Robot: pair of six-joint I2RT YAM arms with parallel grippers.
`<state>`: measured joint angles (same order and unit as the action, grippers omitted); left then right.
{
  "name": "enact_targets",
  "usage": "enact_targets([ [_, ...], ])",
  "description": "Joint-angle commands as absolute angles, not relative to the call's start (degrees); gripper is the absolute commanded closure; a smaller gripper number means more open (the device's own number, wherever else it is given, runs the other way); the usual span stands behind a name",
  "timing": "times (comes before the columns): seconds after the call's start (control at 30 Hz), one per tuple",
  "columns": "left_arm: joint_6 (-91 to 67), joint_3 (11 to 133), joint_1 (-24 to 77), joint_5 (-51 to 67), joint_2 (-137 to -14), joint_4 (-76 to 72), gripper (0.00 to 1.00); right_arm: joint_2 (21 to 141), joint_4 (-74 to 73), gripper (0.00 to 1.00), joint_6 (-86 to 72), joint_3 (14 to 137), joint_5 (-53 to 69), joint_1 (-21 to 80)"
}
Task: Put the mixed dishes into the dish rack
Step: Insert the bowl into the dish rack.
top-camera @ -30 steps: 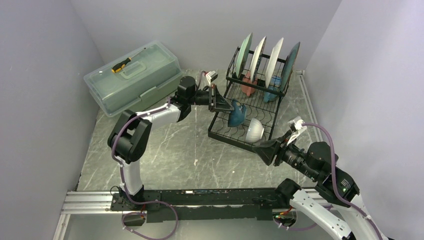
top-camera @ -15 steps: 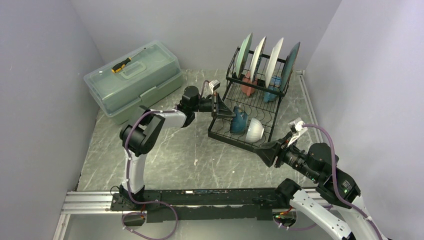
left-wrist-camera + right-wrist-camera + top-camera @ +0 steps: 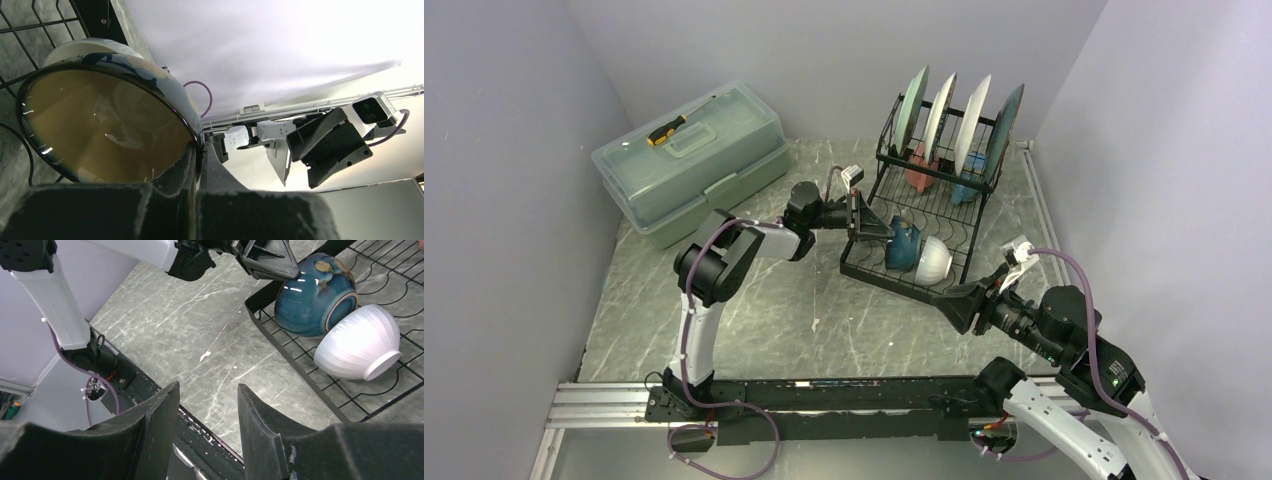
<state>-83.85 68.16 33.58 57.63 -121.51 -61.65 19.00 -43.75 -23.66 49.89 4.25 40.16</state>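
Observation:
My left gripper (image 3: 876, 228) is shut on the rim of a blue-glazed bowl with a tan inside (image 3: 902, 243). The bowl lies tilted on the lower tier of the black wire dish rack (image 3: 884, 281), touching a white bowl (image 3: 932, 262). In the left wrist view the fingers (image 3: 199, 147) pinch the bowl's dark rim (image 3: 110, 125). My right gripper (image 3: 948, 300) is open and empty, just off the rack's front edge. The right wrist view shows its jaws apart (image 3: 207, 387), both bowls (image 3: 312, 297) (image 3: 357, 342) and the left gripper (image 3: 272, 260). Several plates (image 3: 972, 120) stand upright in the upper tier.
A pink mug (image 3: 919, 165) and a blue mug (image 3: 969, 187) sit under the plates. A translucent green lidded box (image 3: 689, 165) with a yellow-and-black screwdriver (image 3: 669, 128) on it stands at the back left. Grey walls close in on both sides.
My left gripper has carried the blue-and-tan bowl down onto the lower tier, against the white bowl. My right gripper has stayed still near the white bowl.

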Motion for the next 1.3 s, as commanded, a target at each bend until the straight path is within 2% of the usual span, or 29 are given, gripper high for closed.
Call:
enact_targets([
  [0.0,-86.7,68.3,33.7,58.3,-121.8,-72.9,1.00,18.6,-43.3,0.51,-24.3,51.9,3.1,40.3],
  [0.97,-94.9,68.7,31.5,59.7,-130.1,-85.6,1.00,20.0,-42.0,0.51,-24.5,50.8,3.4,40.3],
  [1.27,-89.4,66.9,29.8,62.6,-127.5,-77.7,1.00,20.6,-41.2,0.51,-24.3,50.3,3.6,40.3],
])
